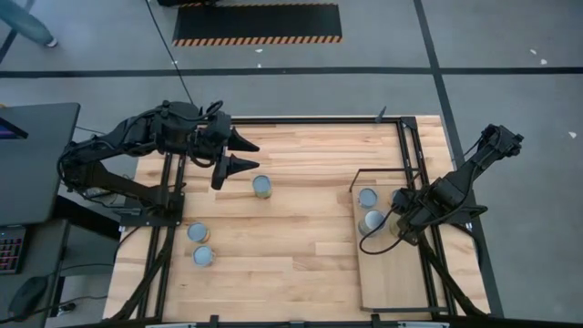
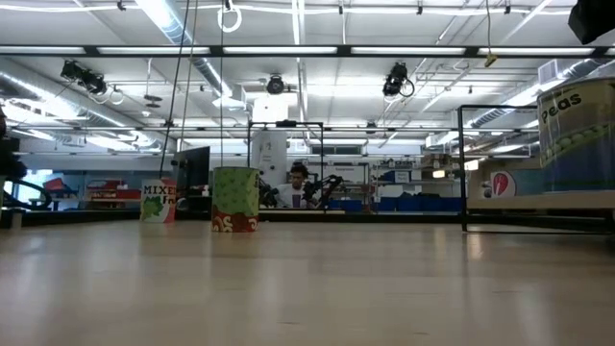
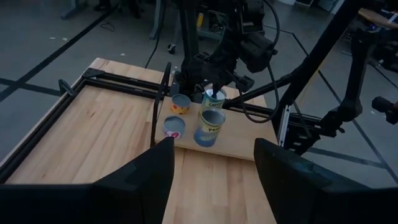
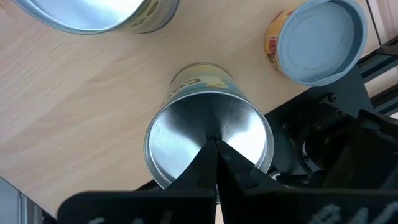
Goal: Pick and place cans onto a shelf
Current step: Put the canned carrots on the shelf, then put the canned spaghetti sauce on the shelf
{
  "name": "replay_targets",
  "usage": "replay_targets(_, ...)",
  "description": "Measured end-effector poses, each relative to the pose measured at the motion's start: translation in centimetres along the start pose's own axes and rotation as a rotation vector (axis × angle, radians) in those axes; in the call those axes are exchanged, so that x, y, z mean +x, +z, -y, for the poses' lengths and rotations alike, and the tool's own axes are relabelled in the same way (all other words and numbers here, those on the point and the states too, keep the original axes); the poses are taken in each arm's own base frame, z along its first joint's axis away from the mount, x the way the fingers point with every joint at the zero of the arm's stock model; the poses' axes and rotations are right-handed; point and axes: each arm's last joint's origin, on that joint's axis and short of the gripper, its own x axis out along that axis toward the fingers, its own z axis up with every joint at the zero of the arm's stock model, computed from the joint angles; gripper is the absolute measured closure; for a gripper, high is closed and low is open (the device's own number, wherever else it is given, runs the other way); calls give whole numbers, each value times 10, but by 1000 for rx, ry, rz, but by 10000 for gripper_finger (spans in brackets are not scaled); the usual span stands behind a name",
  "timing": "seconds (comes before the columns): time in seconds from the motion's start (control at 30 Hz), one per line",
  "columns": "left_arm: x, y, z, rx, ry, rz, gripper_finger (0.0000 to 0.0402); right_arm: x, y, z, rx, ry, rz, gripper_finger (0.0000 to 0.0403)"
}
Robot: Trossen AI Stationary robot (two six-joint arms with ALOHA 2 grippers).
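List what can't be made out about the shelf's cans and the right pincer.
- High view: the right arm covers part of the shelf, so the can count there is unsure.
- Right wrist view: the corner can is cut off by the edge. Whether the shut right pincer touches the middle can is unclear.
- Low view: the peas can is cut off by the edge.

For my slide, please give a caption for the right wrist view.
Shut right claw poised above a can on the shelf, beside two others.

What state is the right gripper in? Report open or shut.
Shut. In the right wrist view the right gripper has its two dark fingers pressed together at the tips, holding nothing, above a can on the shelf.
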Motion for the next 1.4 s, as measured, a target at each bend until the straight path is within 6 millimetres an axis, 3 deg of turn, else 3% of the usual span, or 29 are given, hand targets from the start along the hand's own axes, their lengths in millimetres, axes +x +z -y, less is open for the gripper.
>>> replay_targets(0.83, 0, 0, 0, 0, 0, 1, 175, -1, 0, 2, 15, -14, 0, 400)
replay_targets(0.97, 0, 0, 0, 19, 0, 1, 175, -15, -1, 2, 20, -3, 7, 400)
replay_targets(1.17, 0, 0, 0, 88, 1, 2, 175, -54, 1, -1, 7, 89, 64, 401)
replay_targets(1.4, -1, -7, -5, 174, 23, -77, 175, -101, 36, -31, -92, 99, 301, 402)
